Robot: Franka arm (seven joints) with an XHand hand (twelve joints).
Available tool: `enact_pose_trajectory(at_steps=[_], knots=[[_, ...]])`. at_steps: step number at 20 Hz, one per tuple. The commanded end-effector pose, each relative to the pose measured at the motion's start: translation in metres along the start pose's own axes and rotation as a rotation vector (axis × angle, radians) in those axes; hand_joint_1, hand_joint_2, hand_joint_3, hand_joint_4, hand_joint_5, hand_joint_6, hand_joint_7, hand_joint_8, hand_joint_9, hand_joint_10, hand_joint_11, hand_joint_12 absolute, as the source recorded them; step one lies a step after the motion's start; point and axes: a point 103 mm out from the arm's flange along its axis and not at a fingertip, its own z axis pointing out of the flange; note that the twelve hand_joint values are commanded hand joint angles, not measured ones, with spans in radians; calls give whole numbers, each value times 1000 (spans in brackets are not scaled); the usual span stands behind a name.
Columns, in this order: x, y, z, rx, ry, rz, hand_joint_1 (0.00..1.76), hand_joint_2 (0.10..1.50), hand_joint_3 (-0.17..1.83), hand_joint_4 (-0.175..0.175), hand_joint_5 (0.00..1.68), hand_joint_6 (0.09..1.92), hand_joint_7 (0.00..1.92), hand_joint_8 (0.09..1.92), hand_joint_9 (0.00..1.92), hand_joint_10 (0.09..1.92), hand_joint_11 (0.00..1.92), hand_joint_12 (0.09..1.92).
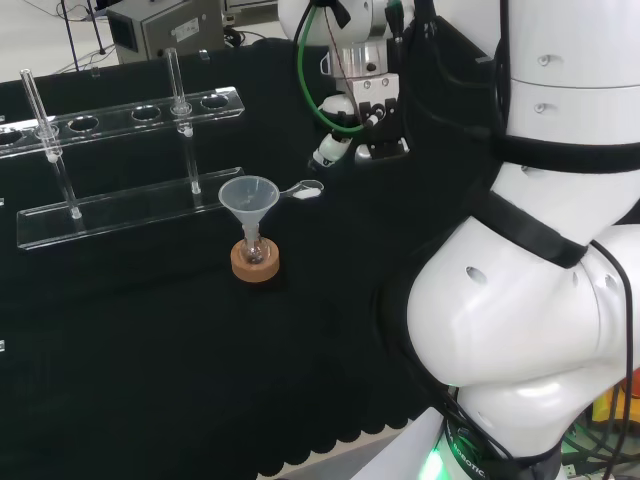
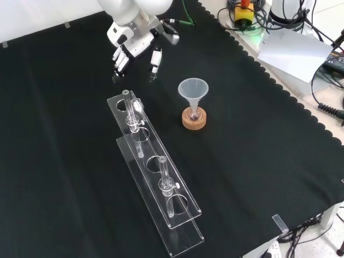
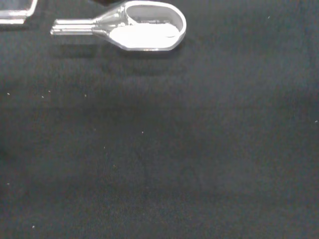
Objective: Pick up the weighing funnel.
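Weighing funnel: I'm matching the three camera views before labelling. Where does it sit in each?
Head view: the weighing funnel lies on the cloth just right of the funnel.
Front view: I cannot pick it out against the black cloth.
Wrist view: close up, lying flat, open side up.
Shared landmark: the funnel on its cork ring, in the head and front views.

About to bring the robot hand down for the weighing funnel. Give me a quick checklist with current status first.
1. Weighing funnel lying free on the cloth, nothing on it: ok.
2. Robot hand empty, fingers relaxed: ok.
3. Robot hand above the piece, no contact yet: ok.
4. Gap between its stem and the big funnel: cannot tell, they look close in the head view.
5. Room beside the tube rack: cannot tell, a clear corner shows near the stem in the wrist view.
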Motion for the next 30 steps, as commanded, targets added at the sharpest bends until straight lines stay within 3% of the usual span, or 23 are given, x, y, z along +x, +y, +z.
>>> enact_pose_trajectory(at_steps=[1,6,9,14,20,25,30], knots=[[10,18,19,12,-6,-8,820,983,-175,-84,454,87,256,699,541,663,297,1349],[7,27,31,27,-13,-27,835,983,-175,-80,477,87,263,699,550,659,303,1345],[8,30,36,37,-35,4,842,983,-175,-78,491,87,266,699,556,657,306,1343],[8,34,41,57,-62,-12,849,985,-175,-74,526,87,269,697,564,654,309,1339],[16,40,45,80,-75,10,854,986,-175,-71,552,87,270,695,569,648,312,1336],[21,40,46,69,-54,-11,855,986,-175,-67,573,93,271,693,573,645,313,1333],[4,43,54,87,-65,-8,857,987,-175,-64,589,103,272,691,575,641,314,1331]])
